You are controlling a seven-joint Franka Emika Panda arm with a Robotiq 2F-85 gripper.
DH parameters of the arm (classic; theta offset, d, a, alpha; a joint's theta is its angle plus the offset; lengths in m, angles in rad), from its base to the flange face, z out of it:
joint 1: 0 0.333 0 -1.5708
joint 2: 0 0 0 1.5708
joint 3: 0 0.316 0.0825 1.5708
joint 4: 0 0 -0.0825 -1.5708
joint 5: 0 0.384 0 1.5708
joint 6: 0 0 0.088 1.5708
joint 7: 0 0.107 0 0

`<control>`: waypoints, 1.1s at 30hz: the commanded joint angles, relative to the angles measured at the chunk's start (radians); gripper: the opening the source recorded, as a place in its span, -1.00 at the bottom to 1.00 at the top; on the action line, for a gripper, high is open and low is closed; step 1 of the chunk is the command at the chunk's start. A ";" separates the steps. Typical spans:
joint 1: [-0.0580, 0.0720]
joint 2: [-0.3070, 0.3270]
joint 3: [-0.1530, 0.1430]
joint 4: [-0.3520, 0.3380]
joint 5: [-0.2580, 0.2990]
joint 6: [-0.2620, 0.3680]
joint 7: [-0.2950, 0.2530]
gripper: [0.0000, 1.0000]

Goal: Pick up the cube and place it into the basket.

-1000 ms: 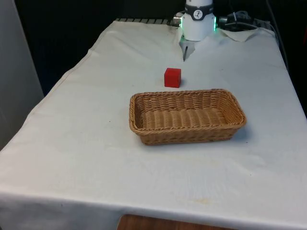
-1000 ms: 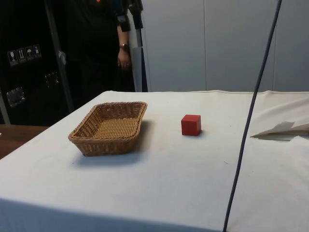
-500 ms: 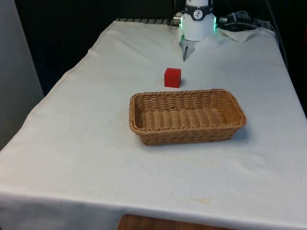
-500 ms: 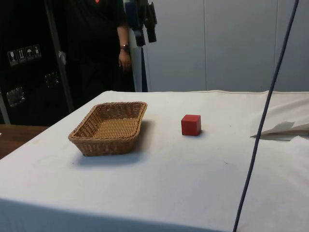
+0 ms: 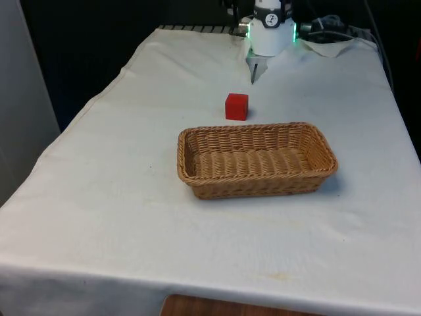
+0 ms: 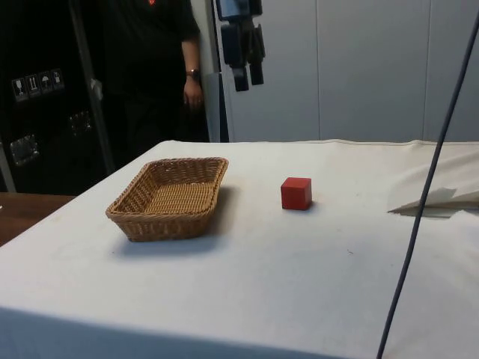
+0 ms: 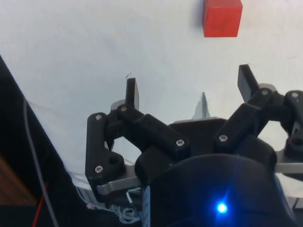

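On white cloth (image 5: pixel 131 197): woven wicker basket (image 5: pixel 256 160); red cube (image 5: pixel 237 106); claw (image 7: pixel 189 90) apart.

the arm's base (image 5: pixel 271 31) is a white rounded column with a black band near its top and green lights glowing on both flanks. the gripper (image 7: pixel 189 90) is black: two flat, squared fingertips (image 7: pixel 132 92) carried on jointed links pinned with silver screws, on a rounded black housing over a pale metal plate. a thin dark cable (image 6: pixel 428 191) hangs slantwise.
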 commanded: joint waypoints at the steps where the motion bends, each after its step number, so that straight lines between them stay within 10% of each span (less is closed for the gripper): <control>1: -0.004 -0.017 0.000 -0.029 -0.011 0.028 0.000 1.00; 33: -0.035 -0.138 -0.012 -0.408 -0.043 0.386 -0.022 1.00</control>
